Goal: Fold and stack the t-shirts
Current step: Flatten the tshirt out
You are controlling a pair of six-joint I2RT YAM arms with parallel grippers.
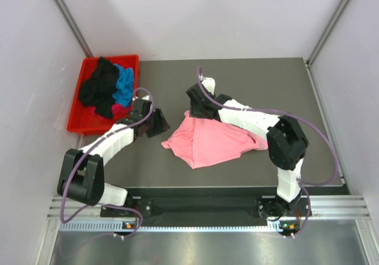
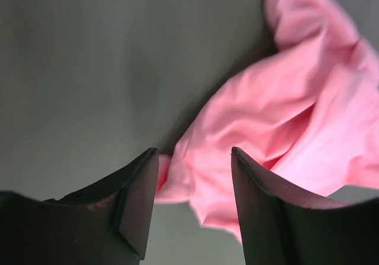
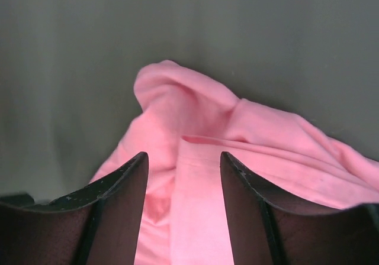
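- The pink shirt [image 1: 207,142] lies crumpled near the middle of the tabletop [image 1: 266,81].
- The left gripper [image 2: 192,158] sits just beside the shirt's left edge, fingers apart and holding nothing.
- The right gripper [image 3: 183,158] is at the shirt's far edge, fingers spread with cloth showing between them; whether they touch it is unclear.
- The black shirt [image 1: 98,86], blue shirt [image 1: 124,83] and magenta shirt [image 1: 118,108] are heaped in the red bin [image 1: 74,123] at the far left.

Crumpled pink t-shirt [image 1: 207,142] lies mid-table; black, blue, magenta shirts [image 1: 108,87] heaped far-left.
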